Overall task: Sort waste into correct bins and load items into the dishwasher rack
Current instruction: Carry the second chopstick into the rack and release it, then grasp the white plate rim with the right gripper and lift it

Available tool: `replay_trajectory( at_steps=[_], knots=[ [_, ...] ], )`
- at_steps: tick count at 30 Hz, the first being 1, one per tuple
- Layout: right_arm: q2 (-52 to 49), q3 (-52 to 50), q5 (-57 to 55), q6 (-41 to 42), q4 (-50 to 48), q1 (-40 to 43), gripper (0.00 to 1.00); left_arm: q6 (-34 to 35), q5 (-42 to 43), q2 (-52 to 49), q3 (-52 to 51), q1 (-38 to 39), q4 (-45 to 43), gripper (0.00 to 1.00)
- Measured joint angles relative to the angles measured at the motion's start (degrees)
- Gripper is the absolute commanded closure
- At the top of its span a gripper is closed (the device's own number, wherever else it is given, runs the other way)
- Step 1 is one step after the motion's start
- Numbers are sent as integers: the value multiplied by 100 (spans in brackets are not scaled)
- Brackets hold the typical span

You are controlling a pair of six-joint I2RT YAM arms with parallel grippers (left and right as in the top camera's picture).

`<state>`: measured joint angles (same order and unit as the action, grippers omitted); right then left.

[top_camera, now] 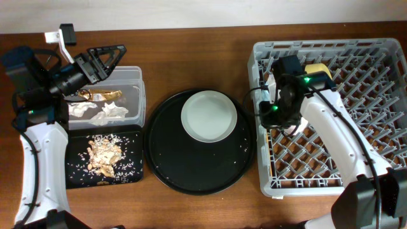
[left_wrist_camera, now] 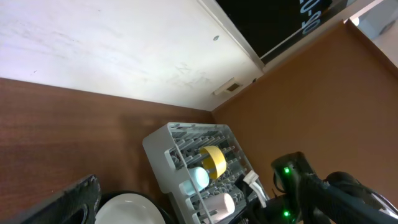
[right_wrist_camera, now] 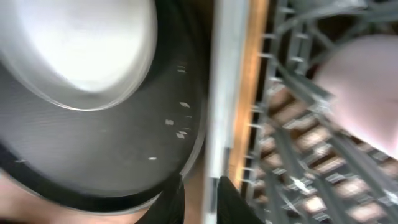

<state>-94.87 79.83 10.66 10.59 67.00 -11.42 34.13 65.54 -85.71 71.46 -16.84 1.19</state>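
Note:
The dishwasher rack (top_camera: pixel 356 127) stands at the right. A yellow bowl (top_camera: pixel 318 69) lies in its far left part. The left wrist view shows the bowl (left_wrist_camera: pixel 214 160), a light blue cup (left_wrist_camera: pixel 199 178) and a pale pink cup (left_wrist_camera: pixel 221 203) in the rack. My right gripper (top_camera: pixel 280 124) hovers over the rack's left wall (right_wrist_camera: pixel 217 93), slightly open and empty (right_wrist_camera: pixel 202 186), with the pink cup (right_wrist_camera: pixel 367 81) beside it. My left gripper (top_camera: pixel 105 58) is open and empty above the clear tub (top_camera: pixel 137 95). The grey-white plate (top_camera: pixel 208 116) rests on the round tray. The chopsticks lie along the inside of the rack's left wall.
The clear tub holds a gold wrapper (top_camera: pixel 102 95) and tissue wads (top_camera: pixel 105 113). The shallow black tray (top_camera: pixel 79 175) holds tan scraps and rice grains (top_camera: pixel 103 156). The large round black tray (top_camera: pixel 191 168) lies between the bins and the rack.

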Motion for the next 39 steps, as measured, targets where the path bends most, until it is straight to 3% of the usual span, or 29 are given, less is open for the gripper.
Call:
replay_trajectory(
  at_steps=[1, 3, 6, 13, 22, 33, 35, 38, 39],
  knots=[
    [0, -4, 225, 0, -57, -2, 81, 0, 0, 0, 0, 0, 0, 1],
    [0, -4, 636, -2, -166, -2, 61, 0, 0, 0, 0, 0, 0, 1],
    [0, -4, 1106, -2, -389, -103, 47, 0, 0, 0, 0, 0, 0, 1],
    [-4, -24, 1478, 11, -1255, -994, 41, 2, 0, 0, 0, 0, 2, 1],
    [-704, -24, 922, 20, -2538, -2308, 41, 0, 0, -2, 0, 0, 0, 1],
    [-2275, -24, 192, 33, -3722, -2881, 42, 0, 0, 0, 0, 0, 0, 1],
    [-2369, -4, 168, 33, -3832, -2881, 51, 0, 0, 0, 0, 0, 4, 1],
    [-2389, -2, 151, 22, -3827, -2881, 73, 0, 0, 0, 0, 0, 0, 1],
    [-2402, -2, 118, 59, -3816, -2881, 76, 0, 0, 0, 0, 0, 2, 1]
  ],
)
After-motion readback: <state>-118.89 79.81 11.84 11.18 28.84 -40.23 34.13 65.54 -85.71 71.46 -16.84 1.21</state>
